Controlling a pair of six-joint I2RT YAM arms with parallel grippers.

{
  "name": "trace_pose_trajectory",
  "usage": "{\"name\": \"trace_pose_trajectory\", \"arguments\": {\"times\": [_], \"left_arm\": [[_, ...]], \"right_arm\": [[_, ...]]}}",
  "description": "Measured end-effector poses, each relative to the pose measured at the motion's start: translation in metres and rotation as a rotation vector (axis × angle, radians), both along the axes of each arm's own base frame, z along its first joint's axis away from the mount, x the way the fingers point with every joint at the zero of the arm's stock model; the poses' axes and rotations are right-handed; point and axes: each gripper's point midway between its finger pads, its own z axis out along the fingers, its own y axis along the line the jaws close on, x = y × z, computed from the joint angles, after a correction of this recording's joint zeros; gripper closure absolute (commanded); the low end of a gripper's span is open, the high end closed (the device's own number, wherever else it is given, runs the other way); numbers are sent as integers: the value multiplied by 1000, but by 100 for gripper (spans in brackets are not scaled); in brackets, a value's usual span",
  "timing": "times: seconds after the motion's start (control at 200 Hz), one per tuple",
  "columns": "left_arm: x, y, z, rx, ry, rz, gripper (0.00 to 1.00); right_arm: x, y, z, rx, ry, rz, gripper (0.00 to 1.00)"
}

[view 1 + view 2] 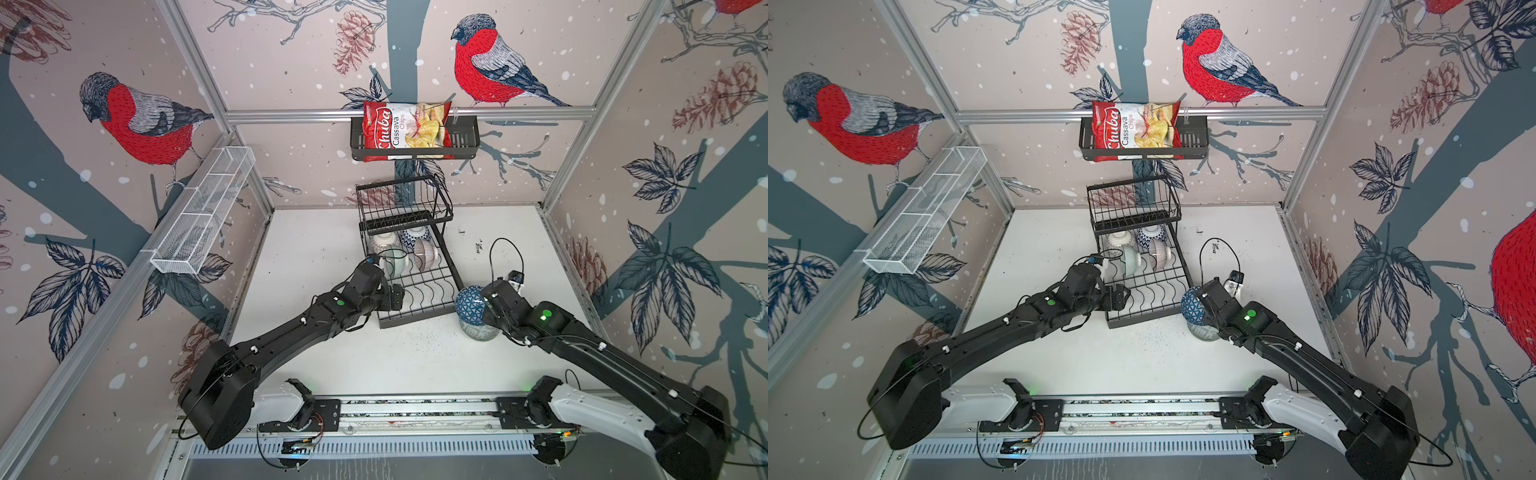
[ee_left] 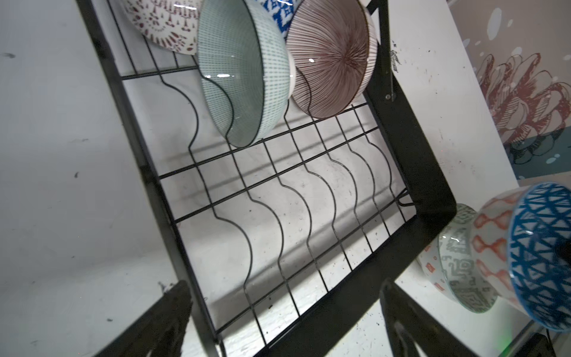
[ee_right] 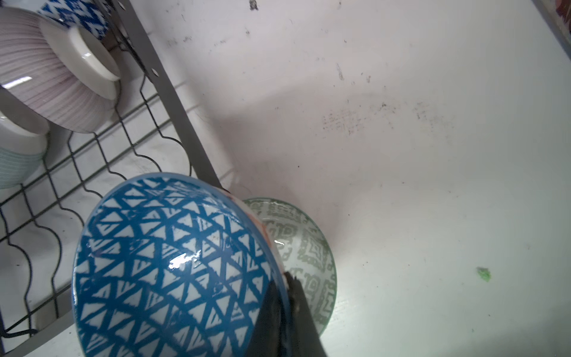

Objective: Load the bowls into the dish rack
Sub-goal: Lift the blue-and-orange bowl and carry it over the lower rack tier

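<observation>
Blue-triangled bowl (image 3: 173, 265), rim pinched in the right gripper (image 3: 287, 309), hangs just right of the rack (image 2: 411, 173), by its near corner; tip it on edge into a free slot. Left gripper (image 2: 284, 287) gapes, empty.

The left arm (image 1: 291, 328) is reaching forward, left gripper (image 2: 284, 282) gaping wide. The right gripper (image 3: 282, 279) is pinching a bowl (image 3: 160, 262) rim.

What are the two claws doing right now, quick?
Left claw: open, holding nothing, by the dish rack.
Right claw: shut on the rim of the blue triangle bowl.
</observation>
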Motion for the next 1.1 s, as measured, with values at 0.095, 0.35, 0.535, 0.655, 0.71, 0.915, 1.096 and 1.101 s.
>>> {"name": "trace_pose_trajectory", "arguments": {"times": [0.095,0.35,0.535,0.655,0.71,0.915,1.096,1.101], "left_arm": [[-5,8,-7,14,11,15,12],[-12,25,-27,42,52,64,23],[-12,27,-38,43,73,80,24],[-13,26,-46,30,72,79,24],[-13,26,-49,13,69,85,24],[-18,25,-54,-56,50,85,24],[-19,22,-52,-110,18,78,25],[-19,22,-52,-110,18,78,25]], "right_arm": [[7,3,13,-17,-30,10,100],[25,13,30,-134,-60,53,100],[37,32,39,-233,-87,93,100],[45,45,42,-308,-110,122,100],[46,51,41,-345,-113,138,100],[56,63,41,-505,-139,166,100],[61,73,35,-653,-148,203,100],[62,73,35,-659,-148,205,100]]}}
